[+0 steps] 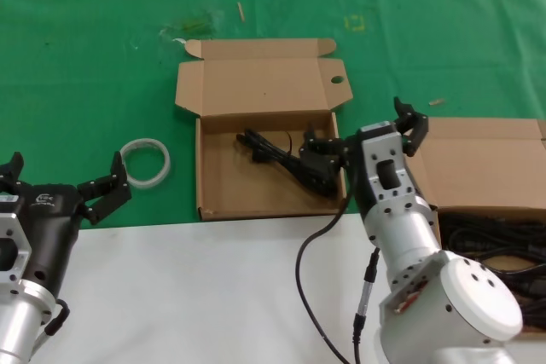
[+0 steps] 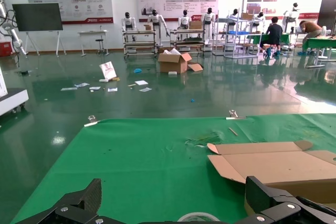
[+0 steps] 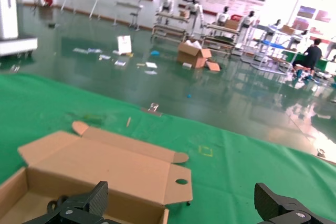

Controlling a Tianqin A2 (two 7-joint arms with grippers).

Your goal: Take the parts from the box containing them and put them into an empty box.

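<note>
So your right gripper [image 1: 363, 138] sits over the right wall of the holed box [image 1: 264, 151], fingers spread wide and nothing visibly between them. One cord [image 1: 286, 159] lies inside that box, running from its far middle toward the right wall, just beside the near finger. My read: you've just let it go there, or are about to pull back. I can't tell if the finger touches the cord.

The holed box has its lid folded back to the far side, which keeps the tray open from above. The second box [image 1: 482, 168] stands at the right, near you, lid also back, with more cords [image 1: 495, 249] coiled in it behind the right arm. That's your supply, close to the right arm, so the right arm does the work.

Your left gripper [image 1: 64, 185] hangs at the near left, off the boxes, fingers wide, empty. Looks parked.

Count: two boxes, one cord delivered, several cords in the supply box (tangled and partly hidden, can't count them), one white ring [image 1: 145, 162] on the green cloth [image 1: 102, 57] left of the holed box. Leave the ring alone.
</note>
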